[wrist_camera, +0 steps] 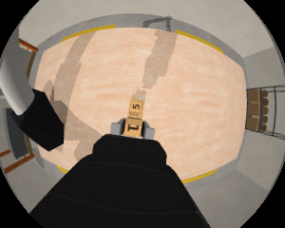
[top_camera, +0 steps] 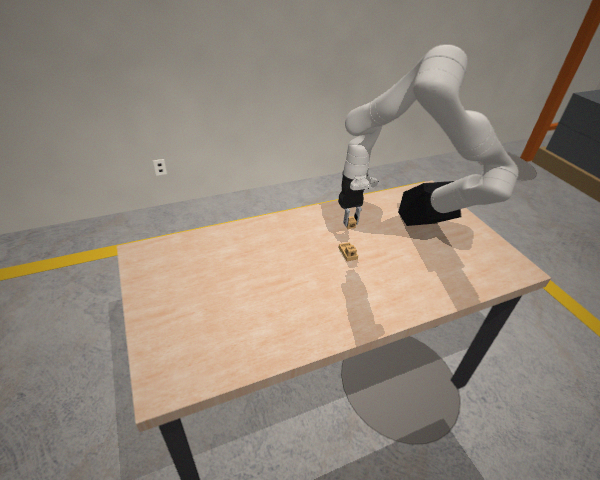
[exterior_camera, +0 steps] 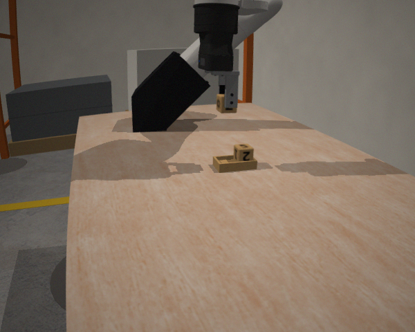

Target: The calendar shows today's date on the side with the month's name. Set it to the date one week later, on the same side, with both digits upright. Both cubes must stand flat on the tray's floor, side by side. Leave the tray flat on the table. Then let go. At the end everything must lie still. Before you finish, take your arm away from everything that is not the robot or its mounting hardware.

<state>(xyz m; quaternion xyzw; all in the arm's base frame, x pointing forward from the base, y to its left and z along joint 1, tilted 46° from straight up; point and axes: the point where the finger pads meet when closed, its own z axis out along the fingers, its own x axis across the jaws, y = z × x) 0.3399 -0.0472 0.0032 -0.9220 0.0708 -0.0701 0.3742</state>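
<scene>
From the top: gripper (top_camera: 351,222) up off the table (top_camera: 197,330), over the tray, pinching a small wooden cube (top_camera: 352,222) between two fingers; tray (top_camera: 348,251) beneath it, flat on the wood, well apart from the held cube; too small here to read any digits.

From the side: held cube (exterior_camera: 222,103) hanging in the air above the table (exterior_camera: 236,250), over the tray's left half; finger (exterior_camera: 231,97) flat against one side of it; a round mark on the face toward the camera, maybe a zero, hard to be sure; second cube (exterior_camera: 243,151) standing in the right half of the tray with a 2 on its front, another digit on top too blurred to name; left half of the tray bare, open for the held cube.

From the wrist: cube (wrist_camera: 134,125) right at the fingertips, with a mark on its top face like a 1 or a letter I; tray (wrist_camera: 137,106) below it, a digit showing there, maybe a 5.

Best guess on feel: hard, light, smooth wood; no bending, no breaking; slippery if pinched at a corner; good to hold flat on two opposite faces, in the middle, as here; tray light too, easy to bump, so a slow straight drop into the bare half looks wise.
</scene>
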